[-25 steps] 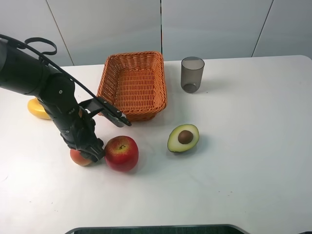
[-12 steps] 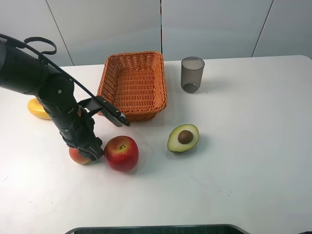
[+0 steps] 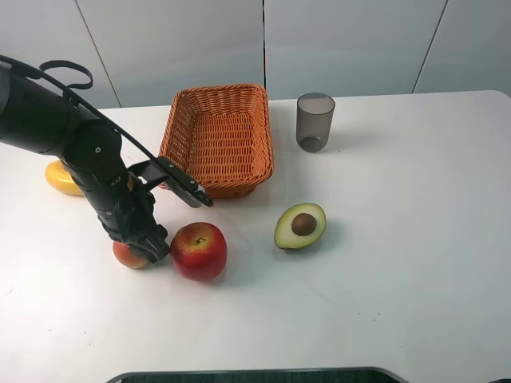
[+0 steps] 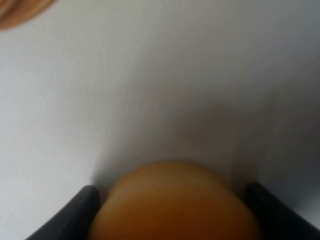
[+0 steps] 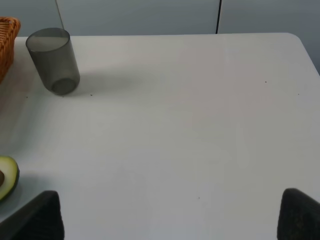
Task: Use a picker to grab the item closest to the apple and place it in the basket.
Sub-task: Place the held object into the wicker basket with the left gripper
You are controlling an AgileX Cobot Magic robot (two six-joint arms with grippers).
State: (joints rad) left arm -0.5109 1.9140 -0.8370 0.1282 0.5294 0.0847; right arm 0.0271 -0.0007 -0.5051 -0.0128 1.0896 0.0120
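A red apple (image 3: 199,250) lies on the white table. Just left of it sits a small orange-red fruit (image 3: 126,254), the nearest item to the apple. My left gripper (image 3: 140,242) reaches down over this fruit. In the left wrist view the fruit (image 4: 175,205) fills the gap between both dark fingers (image 4: 82,210), which press on its sides. The orange wicker basket (image 3: 219,88) stands behind, with nothing in it. My right gripper (image 5: 170,215) is open over bare table, its fingers (image 5: 42,215) wide apart; the high view does not show it.
A halved avocado (image 3: 300,226) lies right of the apple. A grey cup (image 3: 315,121) stands right of the basket. A yellow object (image 3: 62,179) sits at the far left behind my left arm. A dark edge (image 3: 255,375) runs along the table's front.
My left gripper and the small fruit have shifted slightly left and away from the front edge. Everything else stays put.
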